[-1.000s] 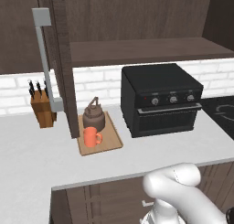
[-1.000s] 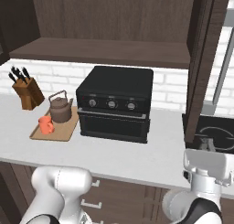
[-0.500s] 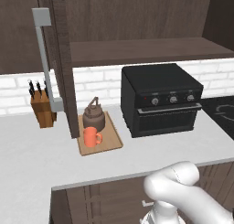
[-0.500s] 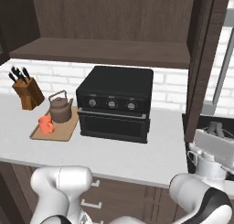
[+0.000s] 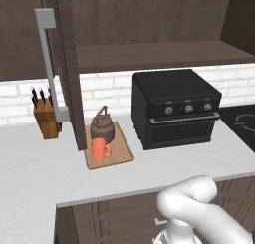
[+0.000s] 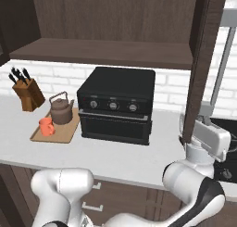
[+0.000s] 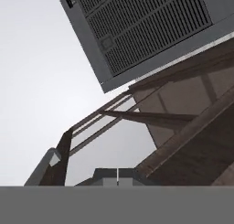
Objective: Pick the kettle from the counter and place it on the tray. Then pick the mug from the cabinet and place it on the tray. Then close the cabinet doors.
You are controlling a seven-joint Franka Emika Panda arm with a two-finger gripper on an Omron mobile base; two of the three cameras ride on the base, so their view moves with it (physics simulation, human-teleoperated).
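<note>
At the far left, one cabinet door (image 5: 63, 68) is seen swung open, its grey bar handle (image 5: 48, 63) toward the viewer, with a knife block (image 5: 46, 118) behind it on the counter (image 5: 30, 163). Just beside it lies the tray (image 5: 122, 156), with the kettle (image 5: 102, 126) and the orange mug (image 5: 99, 149) both resting on it. A black oven (image 5: 174, 106) stands to the right. The two placing steps appear finished; closing the doors is judged to be the step in hand. At the far right the gripper (image 6: 210, 140) is raised beside the other open door (image 6: 203, 64), which presumably must be pushed shut. Whether its fingers are spread or pressed together cannot be told.
</note>
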